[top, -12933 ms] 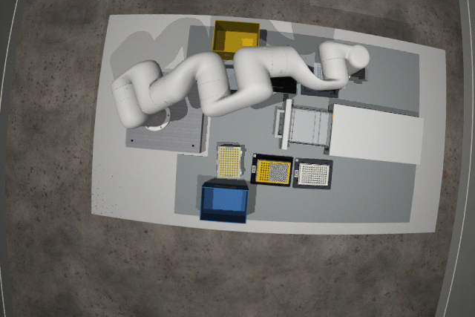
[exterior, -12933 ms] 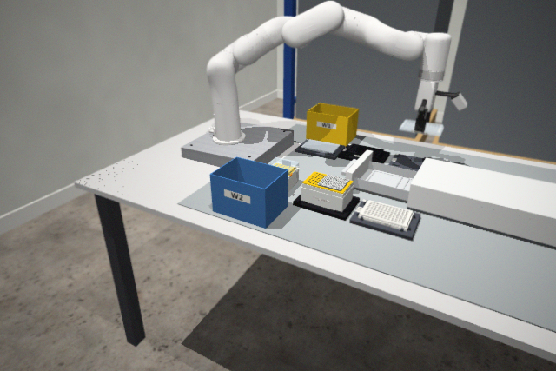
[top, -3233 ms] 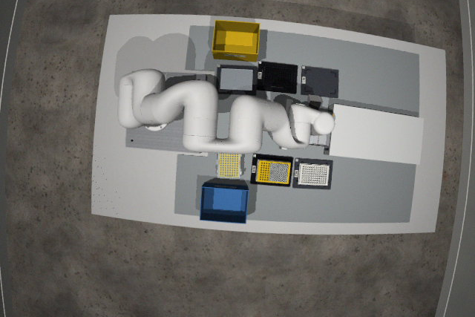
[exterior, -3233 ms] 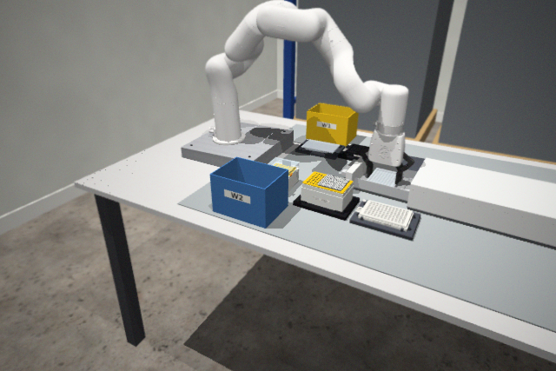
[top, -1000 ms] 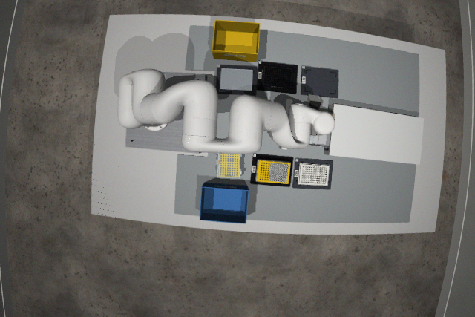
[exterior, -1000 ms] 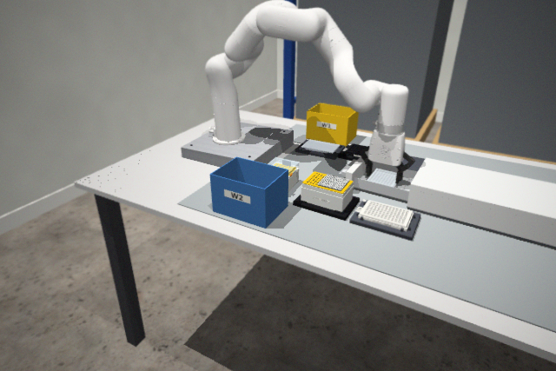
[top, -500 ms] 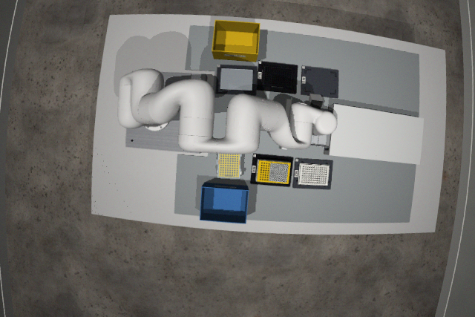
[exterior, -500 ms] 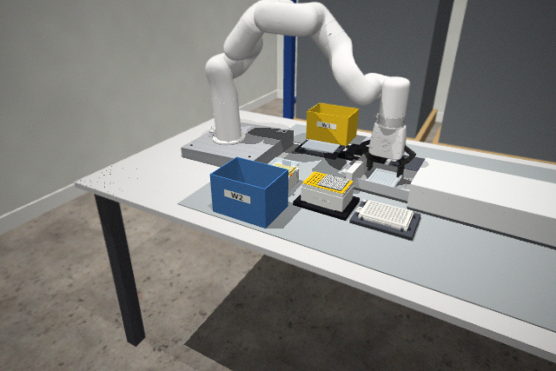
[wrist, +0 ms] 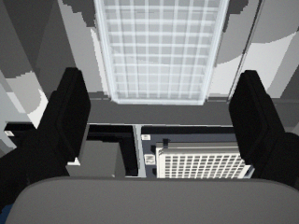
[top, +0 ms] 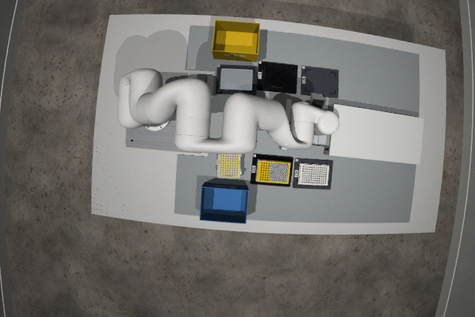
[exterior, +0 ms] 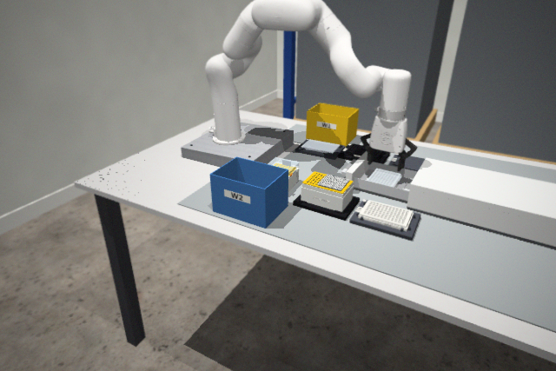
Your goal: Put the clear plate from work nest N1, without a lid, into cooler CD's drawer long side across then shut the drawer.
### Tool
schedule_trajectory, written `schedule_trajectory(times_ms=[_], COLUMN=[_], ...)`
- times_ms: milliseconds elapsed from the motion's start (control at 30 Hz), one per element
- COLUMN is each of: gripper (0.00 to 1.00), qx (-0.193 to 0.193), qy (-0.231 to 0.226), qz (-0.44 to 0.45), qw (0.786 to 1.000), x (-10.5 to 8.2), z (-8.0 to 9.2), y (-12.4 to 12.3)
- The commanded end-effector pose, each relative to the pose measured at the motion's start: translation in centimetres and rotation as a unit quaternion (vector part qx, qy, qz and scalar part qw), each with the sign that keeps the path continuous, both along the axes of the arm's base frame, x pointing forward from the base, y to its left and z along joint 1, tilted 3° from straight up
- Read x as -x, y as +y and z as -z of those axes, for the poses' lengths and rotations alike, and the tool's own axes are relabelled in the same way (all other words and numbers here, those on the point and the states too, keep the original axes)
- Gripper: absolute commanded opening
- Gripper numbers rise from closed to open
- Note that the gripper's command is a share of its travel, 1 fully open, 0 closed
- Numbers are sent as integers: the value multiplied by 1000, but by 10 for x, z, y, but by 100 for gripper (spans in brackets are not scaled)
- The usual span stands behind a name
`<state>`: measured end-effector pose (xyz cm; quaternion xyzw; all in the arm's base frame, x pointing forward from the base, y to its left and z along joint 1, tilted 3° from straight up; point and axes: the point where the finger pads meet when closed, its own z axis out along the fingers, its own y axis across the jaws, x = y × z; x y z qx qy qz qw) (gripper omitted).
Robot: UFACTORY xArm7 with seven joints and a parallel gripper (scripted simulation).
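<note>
1. A white bench (exterior: 148, 187) stands on a mottled concrete floor, with grey panels and a blue frame (exterior: 289, 43) behind it.
2. The white arm (exterior: 287, 14) arches from its grey base plate (exterior: 197, 151) toward the long white cooler (exterior: 475, 205).
3. The cooler's drawer (exterior: 381, 189) is pulled out toward the arm's base.
4. The clear plate (wrist: 163, 25) lies flat in the drawer, gridded wells facing up.
5. The gripper (wrist: 161, 115) hangs above the drawer with its black fingers spread fully wide, gripping nothing.
6. A yellow bin (exterior: 332, 124) and a blue bin (exterior: 248, 191) sit on either side.
7. A white well plate (exterior: 386, 215) rests in a dark nest near the cooler.
</note>
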<state>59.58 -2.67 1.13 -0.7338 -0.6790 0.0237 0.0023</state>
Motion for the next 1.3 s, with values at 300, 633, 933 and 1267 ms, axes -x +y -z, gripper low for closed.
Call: schedule_trajectory(times_ms=[300,633,933,1267], gripper=[100,100,100,100], qx=[0,0,0,0], qy=[-3,-3,-3,-3], qz=[0,0,0,0], qw=[1000,1000,1000,1000], x=[-3,-3,-4,-4], z=[-22,-39,-50,-67], y=[1,1,1,2])
